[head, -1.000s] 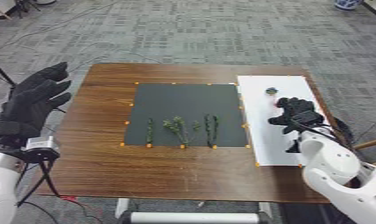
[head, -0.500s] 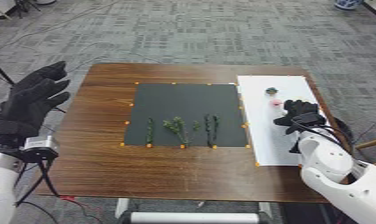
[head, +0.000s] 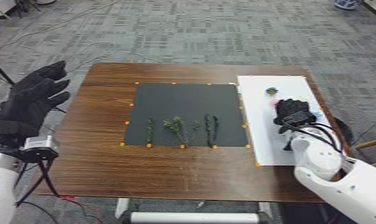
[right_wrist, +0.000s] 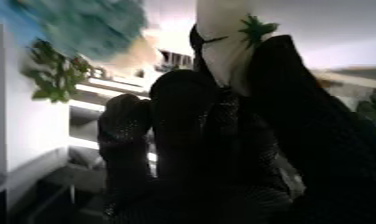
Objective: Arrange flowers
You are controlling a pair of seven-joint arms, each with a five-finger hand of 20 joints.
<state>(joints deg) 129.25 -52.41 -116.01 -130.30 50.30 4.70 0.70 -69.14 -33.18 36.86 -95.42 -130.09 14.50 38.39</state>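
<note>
- The head view looks from high above six o'clock, forward and down, enough far for the whole table (head: 91, 170).
- The right wrist view looks very near along the right hand (head: 295, 112).
- Both share this hand, at three o'clock in the head view.

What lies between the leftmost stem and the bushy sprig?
In the head view, a bare strip of dark mat lies between the stem and the sprig.

Lab-like room, 2 robot arms (head: 343, 186), patterned carpet (head: 193, 35) (grey), wooden table (head: 158, 175)
</note>
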